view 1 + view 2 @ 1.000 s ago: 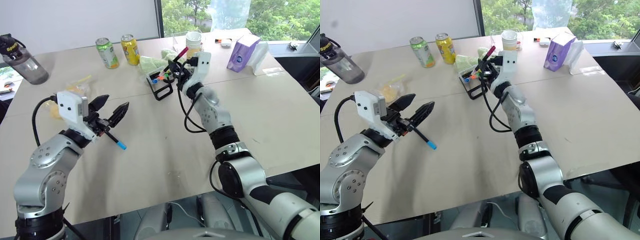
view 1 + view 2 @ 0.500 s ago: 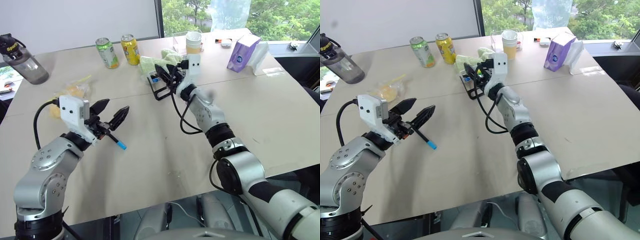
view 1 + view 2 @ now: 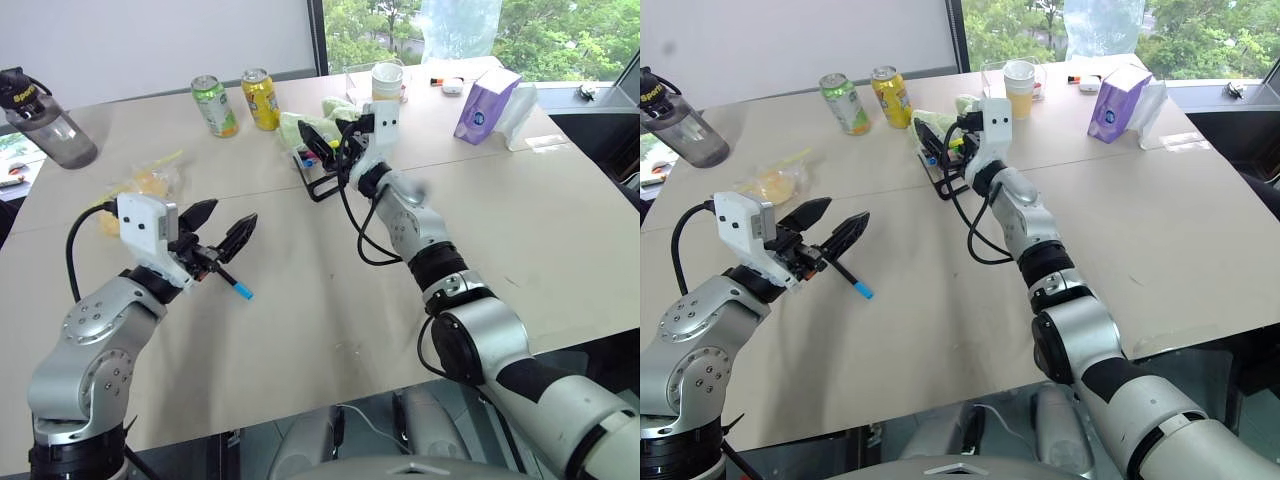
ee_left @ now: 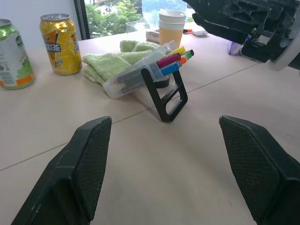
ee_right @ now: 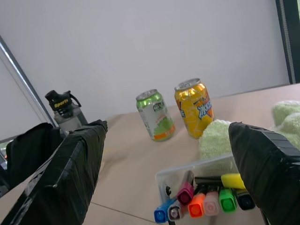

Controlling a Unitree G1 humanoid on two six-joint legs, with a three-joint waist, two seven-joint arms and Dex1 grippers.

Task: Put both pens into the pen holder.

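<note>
Gaping right pincer (image 3: 940, 135) above pen holder (image 3: 946, 176)

Left gripper (image 3: 222, 232) and outstretched right gripper (image 3: 335, 137) both with jaws apart

You're working in bright, even daylight that enters from the window (image 3: 470, 30) behind the pale beige table (image 3: 300, 300). Shadows on it are soft and faint. The trees outside look slightly washed out. In your right wrist view the black padded fingers (image 5: 267, 164) of the right pincer sit close and soft-focused; the head views stay sharp.
</note>
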